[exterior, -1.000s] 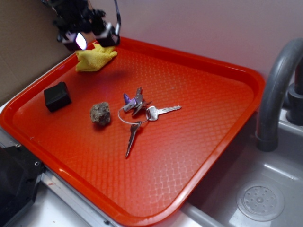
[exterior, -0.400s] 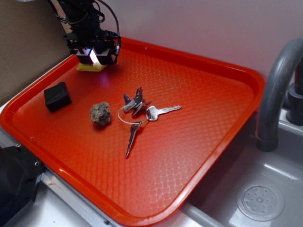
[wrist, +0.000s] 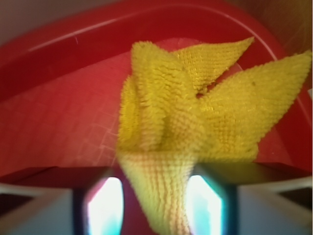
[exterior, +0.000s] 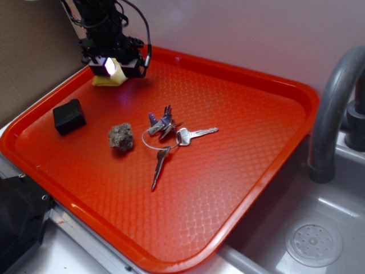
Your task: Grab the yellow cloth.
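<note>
While the black block (exterior: 69, 116) sits well apart, the hand (exterior: 114, 67) grasps the bunched yellow cloth (wrist: 195, 127) at the red tray's (exterior: 245, 91) far corner.

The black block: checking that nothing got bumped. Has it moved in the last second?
No. The black block sits in the same spot near the tray's left rim.

Black arm (exterior: 98, 23) showing blocky dark housings, thin black cables looping along its right side down toward the wrist. Gripper (exterior: 112, 67) also showing black, boxy, with a bright white-lit patch glowing on its front face. In the wrist view, fingers (wrist: 46, 210) appearing pale grey with dark edges, two glowing white-cyan panels sitting between them
</note>
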You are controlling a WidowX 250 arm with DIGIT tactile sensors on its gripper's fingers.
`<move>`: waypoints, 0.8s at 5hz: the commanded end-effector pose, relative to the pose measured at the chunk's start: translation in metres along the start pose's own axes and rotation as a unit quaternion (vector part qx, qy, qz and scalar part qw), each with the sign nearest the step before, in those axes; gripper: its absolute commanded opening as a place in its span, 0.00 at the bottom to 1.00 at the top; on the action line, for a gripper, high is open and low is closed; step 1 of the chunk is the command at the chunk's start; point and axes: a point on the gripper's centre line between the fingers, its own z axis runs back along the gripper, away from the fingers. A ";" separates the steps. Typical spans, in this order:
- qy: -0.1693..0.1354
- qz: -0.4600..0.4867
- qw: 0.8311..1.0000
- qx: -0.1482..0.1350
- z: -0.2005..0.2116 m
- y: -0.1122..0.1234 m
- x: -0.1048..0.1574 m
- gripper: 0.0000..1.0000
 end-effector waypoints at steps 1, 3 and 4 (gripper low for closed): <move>-0.052 0.017 0.998 -0.024 0.047 0.016 0.008 1.00; -0.039 0.035 0.999 -0.004 -0.001 0.021 0.013 1.00; -0.037 0.025 0.999 0.008 -0.009 0.018 0.016 1.00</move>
